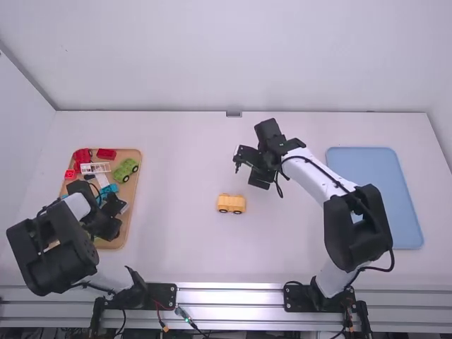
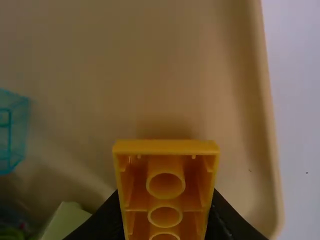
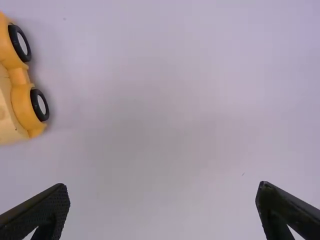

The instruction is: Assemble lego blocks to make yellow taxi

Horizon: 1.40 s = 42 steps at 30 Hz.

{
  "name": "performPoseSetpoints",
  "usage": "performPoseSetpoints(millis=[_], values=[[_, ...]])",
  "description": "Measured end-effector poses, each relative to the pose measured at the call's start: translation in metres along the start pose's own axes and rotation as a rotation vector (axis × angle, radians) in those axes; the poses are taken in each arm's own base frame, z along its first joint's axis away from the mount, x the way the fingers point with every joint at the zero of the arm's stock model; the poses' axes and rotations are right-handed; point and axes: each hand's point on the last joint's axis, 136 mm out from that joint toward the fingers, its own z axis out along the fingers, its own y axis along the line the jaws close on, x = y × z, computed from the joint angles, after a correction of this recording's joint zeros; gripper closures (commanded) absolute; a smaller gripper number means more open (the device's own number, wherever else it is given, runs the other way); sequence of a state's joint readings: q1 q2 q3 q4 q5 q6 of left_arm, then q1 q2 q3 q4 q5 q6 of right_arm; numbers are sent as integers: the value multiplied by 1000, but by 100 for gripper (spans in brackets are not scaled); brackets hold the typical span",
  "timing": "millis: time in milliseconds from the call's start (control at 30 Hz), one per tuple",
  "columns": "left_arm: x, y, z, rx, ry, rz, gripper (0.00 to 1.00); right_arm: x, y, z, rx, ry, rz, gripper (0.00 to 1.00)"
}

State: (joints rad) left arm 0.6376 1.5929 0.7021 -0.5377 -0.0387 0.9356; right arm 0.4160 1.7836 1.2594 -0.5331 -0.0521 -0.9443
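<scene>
One yellow vehicle (image 1: 231, 203) is set on the worktop (image 1: 176, 247), near the middle, between two trays; two of its black wheels can be seen in the high view, and two are also shown in the right wrist view. By the left end effector (image 1: 109, 220), over the near part of the tan tray (image 1: 129, 154), one yellow brick (image 2: 165, 146) is gripped between two fingers, its hollow underside turned to the wrist camera and three round tubes visible inside. The right end effector (image 1: 248, 169) is held beyond the yellow vehicle and to its right, with its two fingers spread wide and nothing between them. In the far part of the tan tray, at least three red pieces (image 1: 106, 153), one white lattice piece (image 1: 95, 168), one green vehicle (image 1: 126, 170) and at least one blue piece (image 1: 109, 189) are seen; the exact number of red and blue ones cannot be told. One pale green piece (image 2: 65, 222) and one turquoise piece (image 2: 10, 131) are shown in the left wrist view. One blue tray (image 1: 378, 198) is placed at the right side of the worktop, well apart from the yellow vehicle.
</scene>
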Motion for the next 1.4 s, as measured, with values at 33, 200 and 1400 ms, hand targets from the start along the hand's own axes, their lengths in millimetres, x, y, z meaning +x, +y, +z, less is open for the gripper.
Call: performPoseSetpoints(millis=[33, 200, 1400], values=[[-1, 1, 0, -2, -2, 0, 67, 0, 0, 0, 0, 0, 0, 1], [-8, 11, 0, -45, -34, -35, 81, 0, 0, 0, -1, 0, -1, 1], [-253, -134, -185, 451, -1045, 516, 73, -115, -14, -45, -152, -674, 175, 1]])
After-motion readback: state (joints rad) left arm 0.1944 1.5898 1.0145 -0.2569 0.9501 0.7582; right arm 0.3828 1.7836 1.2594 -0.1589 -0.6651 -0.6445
